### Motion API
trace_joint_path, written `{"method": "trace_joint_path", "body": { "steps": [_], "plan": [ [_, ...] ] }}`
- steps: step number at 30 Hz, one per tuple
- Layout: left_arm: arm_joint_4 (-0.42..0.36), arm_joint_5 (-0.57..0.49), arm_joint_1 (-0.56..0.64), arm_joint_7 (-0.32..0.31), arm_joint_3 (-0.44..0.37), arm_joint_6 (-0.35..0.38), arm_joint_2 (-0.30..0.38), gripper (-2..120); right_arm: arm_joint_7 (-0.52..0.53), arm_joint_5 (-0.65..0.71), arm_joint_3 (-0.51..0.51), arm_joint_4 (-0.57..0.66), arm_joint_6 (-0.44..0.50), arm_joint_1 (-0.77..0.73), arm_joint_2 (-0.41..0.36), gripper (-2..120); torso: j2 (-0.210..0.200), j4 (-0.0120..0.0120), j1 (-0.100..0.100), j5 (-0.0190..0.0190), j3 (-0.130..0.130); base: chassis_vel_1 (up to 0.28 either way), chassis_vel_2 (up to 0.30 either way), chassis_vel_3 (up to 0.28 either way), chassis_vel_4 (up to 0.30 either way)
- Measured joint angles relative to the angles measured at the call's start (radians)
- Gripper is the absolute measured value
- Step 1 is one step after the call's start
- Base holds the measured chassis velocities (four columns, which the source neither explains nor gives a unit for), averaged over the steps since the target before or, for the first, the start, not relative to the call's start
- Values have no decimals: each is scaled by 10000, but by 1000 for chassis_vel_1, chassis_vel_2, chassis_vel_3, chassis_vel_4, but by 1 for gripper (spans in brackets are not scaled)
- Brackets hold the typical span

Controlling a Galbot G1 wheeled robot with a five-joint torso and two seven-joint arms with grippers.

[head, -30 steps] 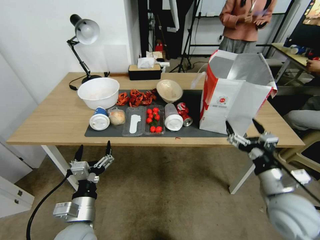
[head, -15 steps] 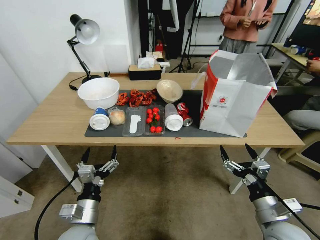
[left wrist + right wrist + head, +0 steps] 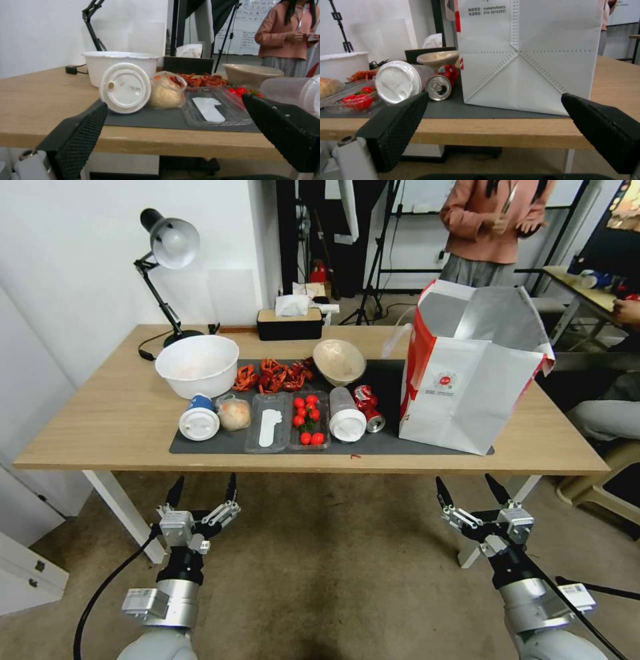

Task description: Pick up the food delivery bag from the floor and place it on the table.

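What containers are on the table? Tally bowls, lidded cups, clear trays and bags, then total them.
Bowls: 2 (white bowl, beige bowl)
Lidded cups: 2 (blue cup, clear cup)
Clear trays: 2 (label tray, tomato tray)
Bags: 2 (food delivery bag, clear bun bag)
Total: 8

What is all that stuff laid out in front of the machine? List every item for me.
delivery bag: one, white with red side, upright on the mat's right end
table: one, light wood, white legs
mat: one, dark grey, mid-table
lamp: one, black, back left corner
big bowl: one, white, mat's left end
beige bowl: one, back of mat
crayfish: a red pile, between the bowls
cups: two, white lids, lying on the mat
tomatoes: several, red, in a clear tray
can: one, red, lying beside the bag
tissue box: one, black, back edge
floor: brownish
left end effector: open, below the table edge
right end effector: open, below the bag
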Motion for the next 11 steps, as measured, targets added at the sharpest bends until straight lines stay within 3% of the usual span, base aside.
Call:
{"method": "trace_joint_path", "body": {
  "steps": [11],
  "plan": [
    [-48, 41, 16, -117, -31, -1, 11, 100, 73, 34, -71, 52, -27, -17, 58, 100, 0, 0, 0, 0, 0, 0, 0, 0, 0]
  ]
}}
